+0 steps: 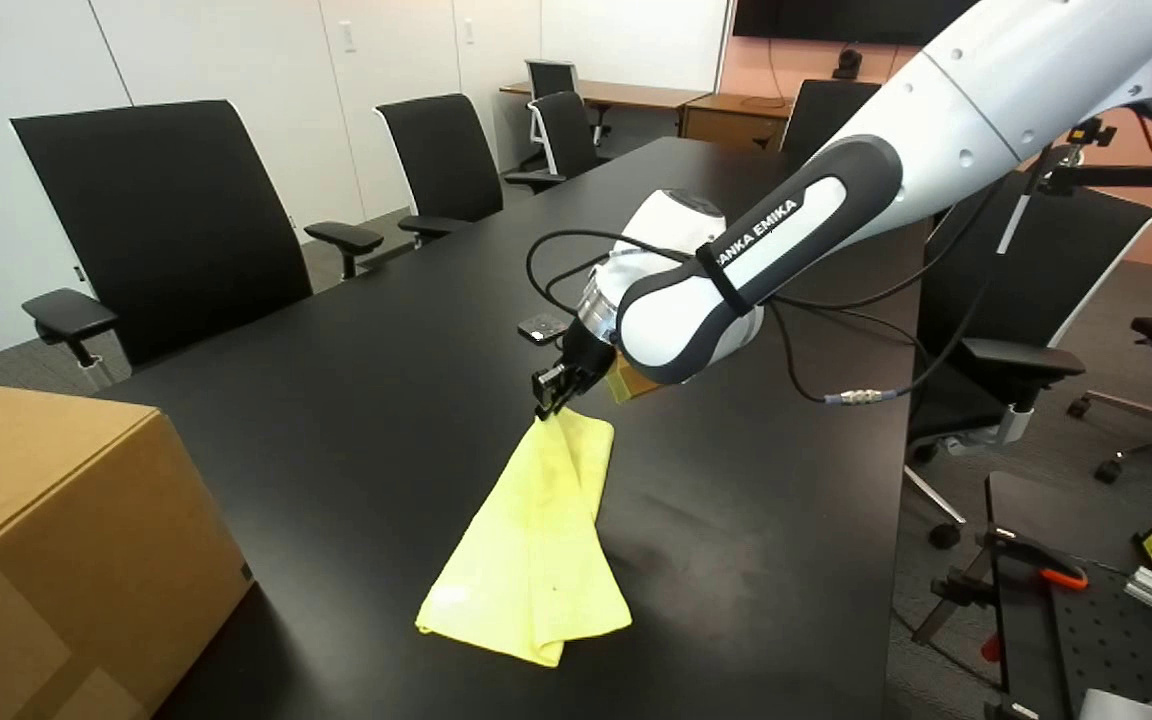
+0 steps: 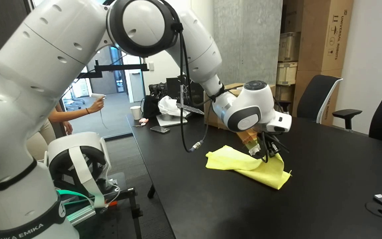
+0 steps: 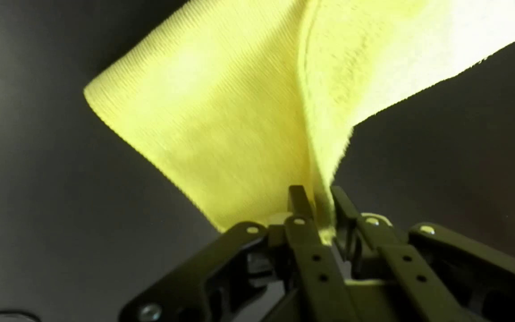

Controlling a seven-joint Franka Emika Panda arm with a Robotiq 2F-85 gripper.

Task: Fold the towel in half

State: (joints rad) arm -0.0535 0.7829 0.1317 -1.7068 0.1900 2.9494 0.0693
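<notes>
My black two-finger claw (image 3: 320, 202) is nearly closed, opening to let go of an edge of the pale yellow cloth towel (image 1: 531, 545); rest lies creased on the flat black tabletop (image 1: 356, 470). Looks mid-fold. Next: finish the release, square edges.

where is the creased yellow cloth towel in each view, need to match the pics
In an exterior view: creased yellow cloth towel, lower half, just left of centre.
In an exterior view: towel, lower half, right of centre.
Wrist view: towel, running off the top and right edges.
Shared landmark: the black two-fingered gripper letting go of it.
</notes>
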